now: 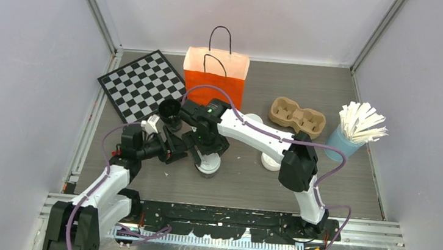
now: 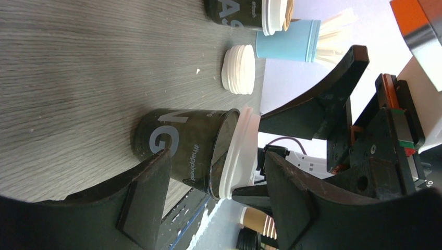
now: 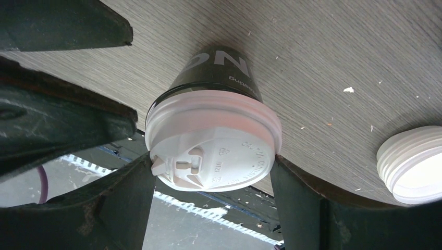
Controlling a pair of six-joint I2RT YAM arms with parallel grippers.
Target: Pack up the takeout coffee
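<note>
Left wrist alone shows me the lid [image 2: 238,151] tilted; right gripper [image 3: 212,159] pinches it, left gripper [image 2: 218,156] spread before the takeout coffee [image 2: 182,146].

**Fig. 1. Outward appearance of the paired arms**

The left arm [image 1: 106,182] and right arm [image 1: 254,132] each combined white links with bulky black joint housings. A purple cable [image 1: 105,150] followed each arm behind its gripper. The left gripper [image 2: 216,156] and right gripper [image 3: 211,166] bore matte black, wedge-shaped fingers [image 3: 125,203], lightly scuffed. A small green light [image 1: 211,107] showed on the black housing behind the right gripper.
</note>
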